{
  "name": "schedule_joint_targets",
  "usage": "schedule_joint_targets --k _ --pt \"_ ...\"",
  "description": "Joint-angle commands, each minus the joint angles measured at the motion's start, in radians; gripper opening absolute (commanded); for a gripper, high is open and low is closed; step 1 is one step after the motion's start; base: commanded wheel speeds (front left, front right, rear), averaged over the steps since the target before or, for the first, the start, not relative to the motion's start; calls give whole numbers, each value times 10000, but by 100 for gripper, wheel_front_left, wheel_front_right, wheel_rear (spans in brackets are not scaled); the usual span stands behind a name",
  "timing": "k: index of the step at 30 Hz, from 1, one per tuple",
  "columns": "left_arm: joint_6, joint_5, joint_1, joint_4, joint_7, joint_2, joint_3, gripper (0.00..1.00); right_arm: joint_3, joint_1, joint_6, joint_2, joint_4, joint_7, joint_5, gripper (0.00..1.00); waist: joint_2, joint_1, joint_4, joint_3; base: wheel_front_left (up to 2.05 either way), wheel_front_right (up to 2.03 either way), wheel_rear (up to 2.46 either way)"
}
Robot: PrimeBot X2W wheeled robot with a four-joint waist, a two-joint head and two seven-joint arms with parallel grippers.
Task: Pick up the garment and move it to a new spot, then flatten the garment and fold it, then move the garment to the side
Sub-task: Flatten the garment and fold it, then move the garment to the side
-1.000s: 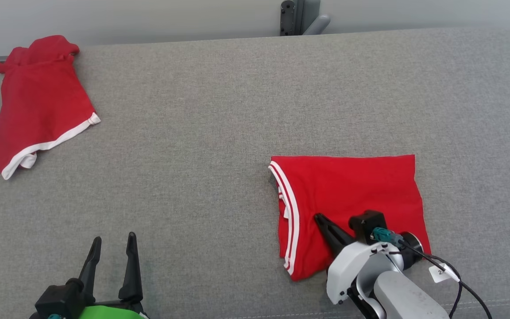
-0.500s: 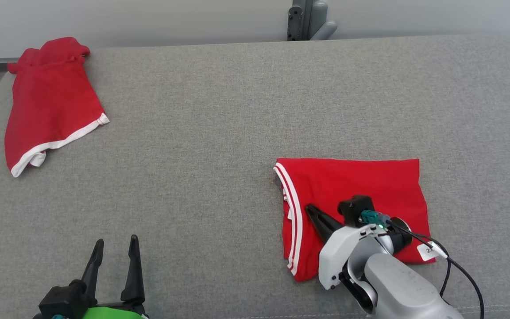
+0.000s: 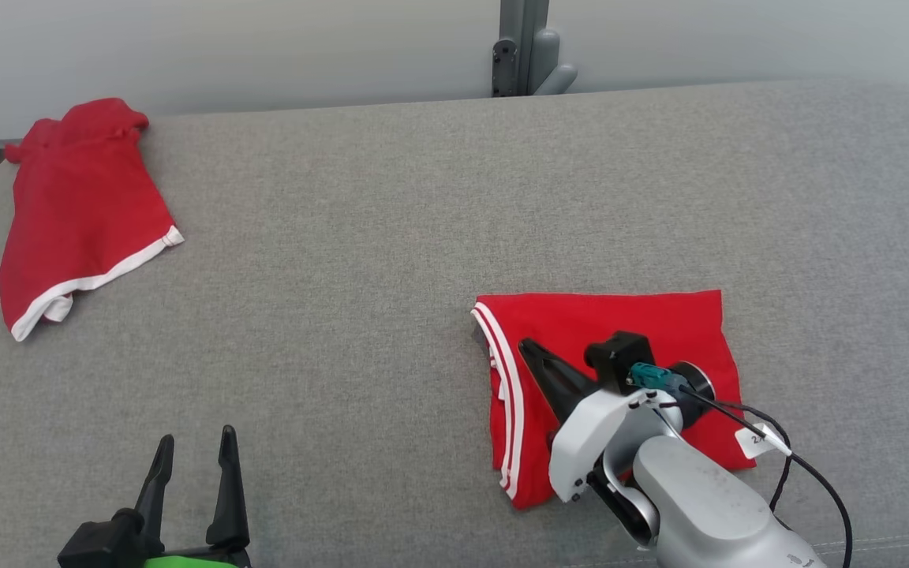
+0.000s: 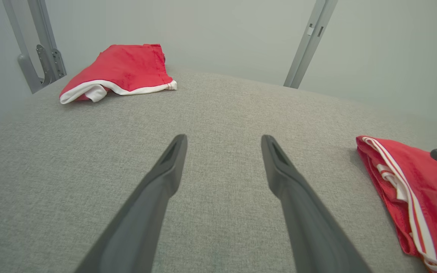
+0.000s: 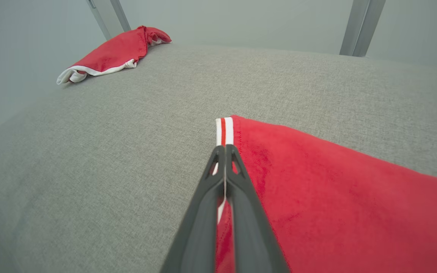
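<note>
Left gripper (image 3: 196, 439) parked near the front edge, fingers apart. Right gripper (image 3: 529, 349) fingers together, moving just above the folded garment (image 3: 628, 319) mid-right of the grey cushion (image 3: 375, 237). Second red garment (image 3: 76, 205) lies far left.

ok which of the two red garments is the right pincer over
The folded garment with twin white stripes, under the shut right pincer. The other garment, at far left, has one white band.

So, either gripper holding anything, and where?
Nothing held. Left gripper open above the grey fabric surface; right gripper shut empty, over the folded red white-striped garment near its striped edge.
</note>
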Motion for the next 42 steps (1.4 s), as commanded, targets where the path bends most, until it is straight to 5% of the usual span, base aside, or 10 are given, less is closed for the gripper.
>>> schedule_joint_targets --k 1,2,3,11,18,33,39,42 --pt "35 30 170 -53 -27 -16 65 100 -110 170 -4 -32 -112 -51 -155 31 113 0 -178 -220 0 0 0" --pt "41 42 227 -87 -27 -25 110 100 -389 280 -4 -32 -315 -83 -326 53 113 0 -231 -299 0 0 0" --pt "58 56 282 -138 -27 -35 157 100 -737 401 -4 -32 -541 -95 -592 100 113 0 -287 -366 0 0 0" --pt "-56 44 750 -365 -27 -155 407 100 -5105 3295 -4 -145 -4463 -89 -3347 100 113 0 -624 -912 0 0 0" --pt "-225 304 821 -196 -27 -195 559 100 -6980 5013 -4 -73 -5851 -91 -4206 100 113 0 -793 -1047 0 0 0" --pt "-402 672 809 96 -27 -207 1000 100 -7864 5741 -4 -25 -5247 -91 -4408 100 113 0 -702 -1108 0 0 0" --pt "-406 762 752 72 -27 -211 1050 100 -7597 5282 -4 -18 -4668 -14 -3423 100 113 0 -606 -1058 0 0 0" --pt "-409 738 706 32 -27 -221 984 100 -7133 4690 -4 -43 -4380 1108 -2395 100 113 0 -574 -901 0 0 0"
